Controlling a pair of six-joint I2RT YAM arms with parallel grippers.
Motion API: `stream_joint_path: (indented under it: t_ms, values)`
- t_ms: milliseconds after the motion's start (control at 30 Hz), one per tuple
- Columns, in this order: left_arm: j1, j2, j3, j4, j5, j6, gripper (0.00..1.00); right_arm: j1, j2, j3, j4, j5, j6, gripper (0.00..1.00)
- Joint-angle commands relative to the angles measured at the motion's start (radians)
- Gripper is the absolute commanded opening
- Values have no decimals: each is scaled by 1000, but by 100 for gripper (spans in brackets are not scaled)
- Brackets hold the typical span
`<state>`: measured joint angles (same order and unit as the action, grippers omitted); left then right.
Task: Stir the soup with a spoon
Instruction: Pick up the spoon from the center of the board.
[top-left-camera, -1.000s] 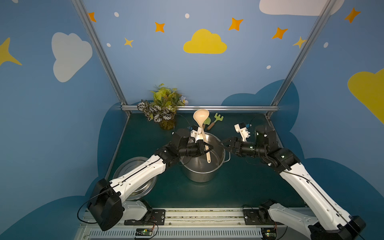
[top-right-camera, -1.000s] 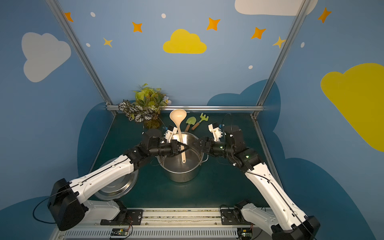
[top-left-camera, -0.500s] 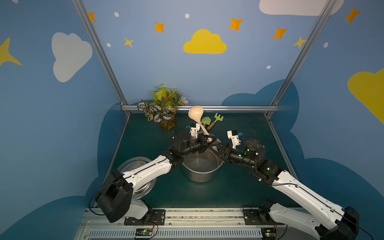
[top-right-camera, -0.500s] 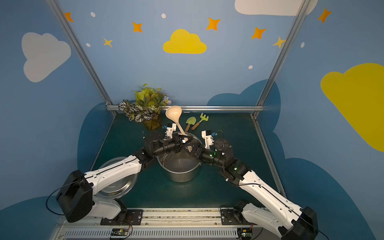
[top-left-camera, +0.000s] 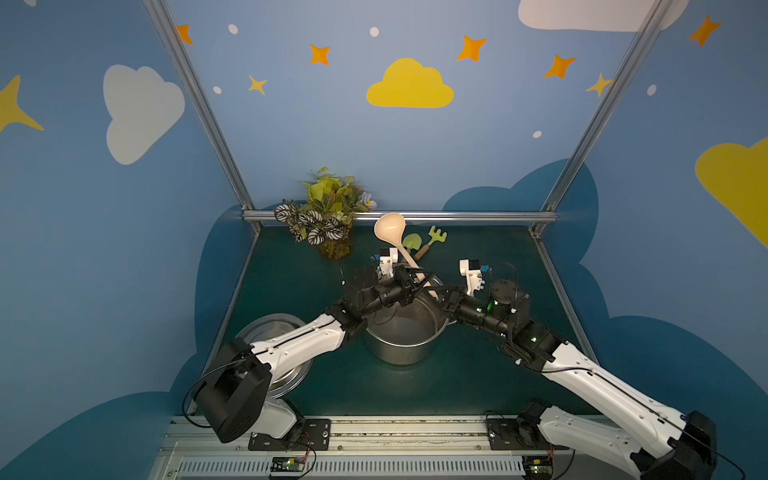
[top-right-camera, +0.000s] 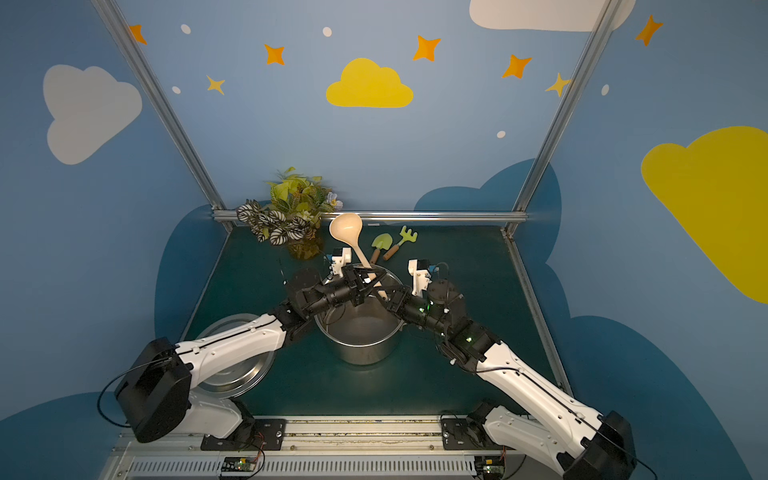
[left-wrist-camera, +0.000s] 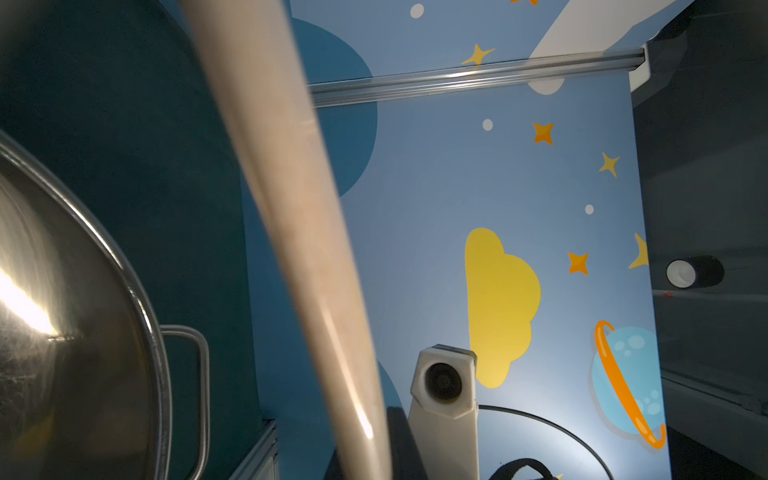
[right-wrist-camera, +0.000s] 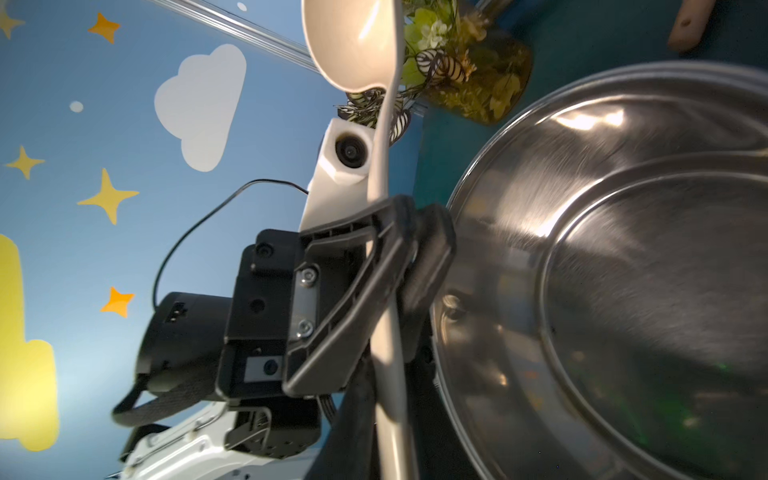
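The spoon (top-left-camera: 390, 227) (top-right-camera: 345, 228) is a cream ladle. It slants over the steel pot (top-left-camera: 399, 353) (top-right-camera: 365, 353), with its bowl up toward the back and its handle end down over the pot's opening. My left gripper (top-left-camera: 417, 279) (top-right-camera: 368, 279) is shut on the middle of the handle. My right gripper (top-left-camera: 436, 296) (top-right-camera: 388, 297) is shut on the handle's lower end, right beside it. The right wrist view shows the spoon's handle (right-wrist-camera: 388, 332) running between my right gripper's (right-wrist-camera: 390, 436) dark fingers. No soup is in view; the pot's inside (right-wrist-camera: 623, 291) shows bare steel.
A steel lid (top-left-camera: 266, 332) lies front left, partly under my left arm. A potted plant (top-left-camera: 332, 216) stands at the back, left of the spoon's bowl. A green toy shovel (top-left-camera: 412, 242) and a green toy rake (top-left-camera: 436, 236) lie behind the pot.
My right arm swung in from the right to the pot, and its gripper shut on the spoon's handle. My left gripper tilted the spoon, so its bowl leans back left.
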<state>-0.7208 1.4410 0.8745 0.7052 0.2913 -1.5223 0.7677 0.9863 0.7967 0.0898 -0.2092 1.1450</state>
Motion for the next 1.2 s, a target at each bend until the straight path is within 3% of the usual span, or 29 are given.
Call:
stream_joint_path:
  t_ms: [0, 67, 267, 367, 467, 633, 833, 967, 1167]
  values:
    - [-7, 19, -18, 19, 0, 52, 5, 4, -19, 9, 46, 20, -4, 4]
    - [-7, 18, -28, 18, -3, 51, 12, 4, -21, 18, 26, 22, -15, 0]
    - [26, -41, -43, -98, 13, 89, 55, 1, -57, 80, -145, 64, -73, 0]
    - [69, -104, -37, -218, 30, 146, 64, -3, -81, 129, -277, 102, -144, 0]
    - [132, -191, -16, -388, 47, 227, 69, -26, -95, 199, -422, 100, -207, 0]
    - [258, -300, 77, -792, 74, 448, 73, -92, -23, 408, -774, -15, -310, 0]
    - [437, -292, 213, -1253, 113, 770, 75, -108, 102, 664, -1138, -115, -465, 0]
    - [478, -266, 274, -1427, 65, 913, 76, -107, 197, 817, -1348, -189, -562, 0]
    - [491, -189, 317, -1566, 16, 1050, 75, -103, 322, 978, -1573, -184, -691, 0]
